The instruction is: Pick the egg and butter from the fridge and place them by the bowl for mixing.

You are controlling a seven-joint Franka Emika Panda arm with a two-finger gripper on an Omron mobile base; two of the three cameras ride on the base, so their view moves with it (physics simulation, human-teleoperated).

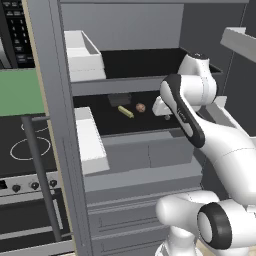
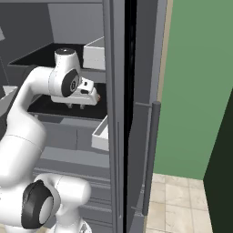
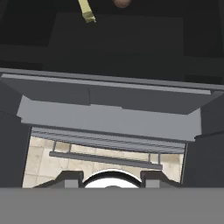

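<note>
Jaws look empty: whether they stand apart or together I cannot tell, but nothing sits between the two dark tips at the bottom of the hand view, and the gripper (image 1: pixel 165 114) hangs over the right part of the fridge's (image 1: pixel 55 125) dark middle shelf (image 1: pixel 150 125). Taking the egg (image 1: pixel 140 107) as the landmark: the butter (image 1: pixel 126 111) lies just left of it, tilted, apart from it, with a dark flat box (image 1: pixel 119 99) behind and further left; the gripper is to the egg's right, near but not touching. The egg is tiny and round, so a slightly off-centre close would likely roll it into the butter or deeper onto the shelf. The forearm reaches in from the right, elbow bent, wrist under the upper shelf, which leaves little headroom.
</note>
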